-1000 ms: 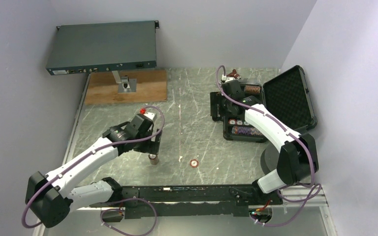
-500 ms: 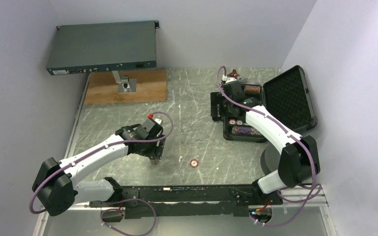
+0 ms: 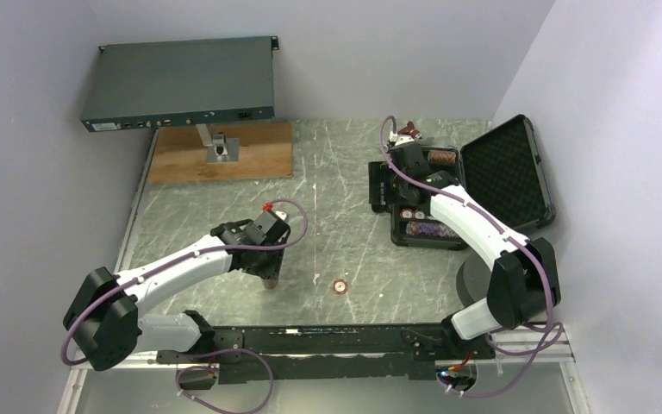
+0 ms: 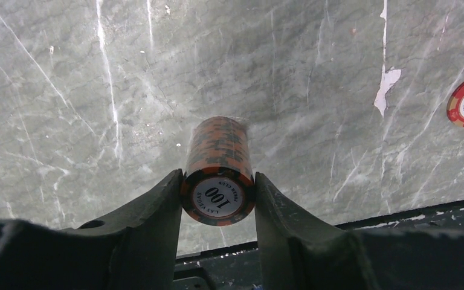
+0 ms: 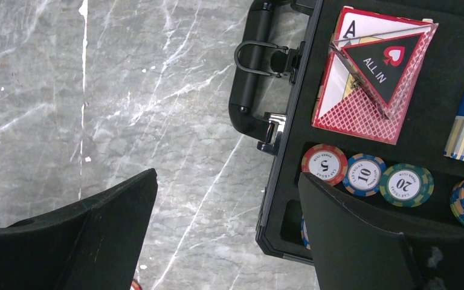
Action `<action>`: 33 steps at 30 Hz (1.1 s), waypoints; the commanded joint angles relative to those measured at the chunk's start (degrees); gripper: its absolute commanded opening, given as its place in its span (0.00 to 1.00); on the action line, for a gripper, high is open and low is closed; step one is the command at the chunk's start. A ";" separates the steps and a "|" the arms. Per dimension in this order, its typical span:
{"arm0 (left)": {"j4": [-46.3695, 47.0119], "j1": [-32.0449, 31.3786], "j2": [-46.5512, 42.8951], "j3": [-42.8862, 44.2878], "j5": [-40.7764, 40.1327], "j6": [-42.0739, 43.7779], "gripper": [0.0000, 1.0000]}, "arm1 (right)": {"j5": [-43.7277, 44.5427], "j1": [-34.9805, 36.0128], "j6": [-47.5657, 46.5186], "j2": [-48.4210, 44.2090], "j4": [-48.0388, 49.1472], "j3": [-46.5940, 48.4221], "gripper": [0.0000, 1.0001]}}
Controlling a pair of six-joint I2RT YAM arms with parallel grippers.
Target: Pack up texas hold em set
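— Top view?
— The left gripper (image 3: 269, 272) is low on the table (image 3: 345, 172), near a loose chip (image 3: 340, 285). The case (image 3: 507, 168) lies open at far right, with the right gripper (image 3: 385, 185) by its handle.
— Left wrist?
— Fingers pinch an upright chip stack (image 4: 219, 151).
— Right wrist?
— Fingers spread wide, holding nothing. There are chips (image 5: 365, 175) and cards (image 5: 362, 90) in the case.

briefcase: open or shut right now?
Open. The briefcase lid lies folded back to the right, foam showing; chips sit exposed in the base.
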 commanded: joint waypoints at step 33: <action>-8.62 10.44 -2.80 24.75 11.70 19.58 0.00 | -30.40 13.66 -12.09 -23.97 39.10 -25.70 1.00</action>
